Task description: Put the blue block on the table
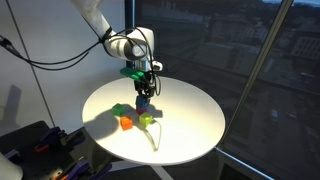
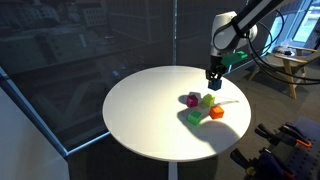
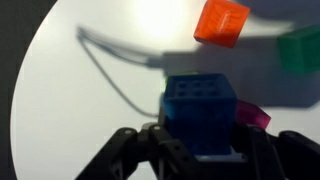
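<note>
Block: small dark blue cube, dimpled top, was held over the table.
Pincer: black pincer was clenched on its sides.
Table: round, smooth white table; glossy orange cube, green cube and magenta cube lay near.

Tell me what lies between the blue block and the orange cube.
A yellow-green cube, partly hidden. In the wrist view, the cube's edge and partly shadowed table separate the blue block, held in the gripper, from the orange cube.
</note>
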### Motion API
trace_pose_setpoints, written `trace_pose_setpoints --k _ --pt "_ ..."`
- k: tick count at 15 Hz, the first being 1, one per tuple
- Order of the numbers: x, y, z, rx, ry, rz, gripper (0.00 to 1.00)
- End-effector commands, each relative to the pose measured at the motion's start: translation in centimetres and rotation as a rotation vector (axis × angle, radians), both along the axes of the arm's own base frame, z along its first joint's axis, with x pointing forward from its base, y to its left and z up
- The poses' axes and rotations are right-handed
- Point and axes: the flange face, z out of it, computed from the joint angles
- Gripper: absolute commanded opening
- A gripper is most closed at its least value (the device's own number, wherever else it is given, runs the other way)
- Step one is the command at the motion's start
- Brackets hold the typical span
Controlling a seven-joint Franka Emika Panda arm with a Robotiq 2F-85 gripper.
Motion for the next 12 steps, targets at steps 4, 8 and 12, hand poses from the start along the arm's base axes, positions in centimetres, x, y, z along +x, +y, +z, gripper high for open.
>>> trace_pose_setpoints --k 4,8,12 --pt "0.6 -4.5 -1.1 -0.017 -0.023 -0.087 0.31" --pt "1.3 -6.0 -1.9 -0.024 -0.035 -0.130 0.31" --pt "2.4 -7.0 -2.9 -0.021 -0.034 -0.160 0.31"
